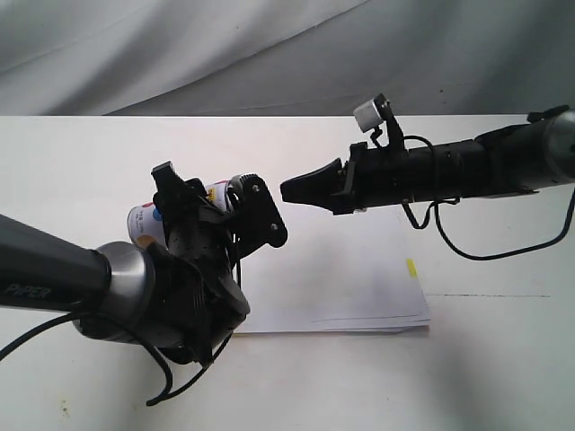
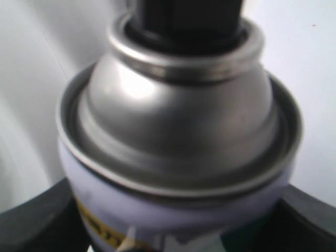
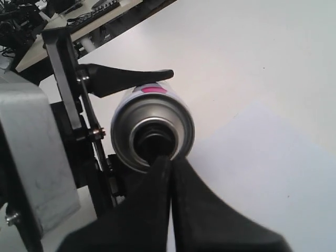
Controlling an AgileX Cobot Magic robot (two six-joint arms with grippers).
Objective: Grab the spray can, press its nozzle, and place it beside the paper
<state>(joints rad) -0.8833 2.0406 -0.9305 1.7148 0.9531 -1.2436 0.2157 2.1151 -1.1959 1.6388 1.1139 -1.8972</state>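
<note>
The small silver-topped aerosol spray can (image 1: 144, 220) sits just left of the flat white paper stack (image 1: 359, 287). The black right end effector (image 1: 286, 189) is over that stack.

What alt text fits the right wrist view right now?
The shut right gripper points its tips at the black nozzle of the can, which is seen end-on with its silver top facing the camera; contact is unclear. The left gripper holds the can, with the white table and paper behind.

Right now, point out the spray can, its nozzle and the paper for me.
spray can (image 2: 173, 126), left wrist view, on its silver domed top.
nozzle (image 2: 184, 18), left wrist view, on the black button.
paper (image 1: 359, 287), exterior view, on the bare top sheet.
</note>
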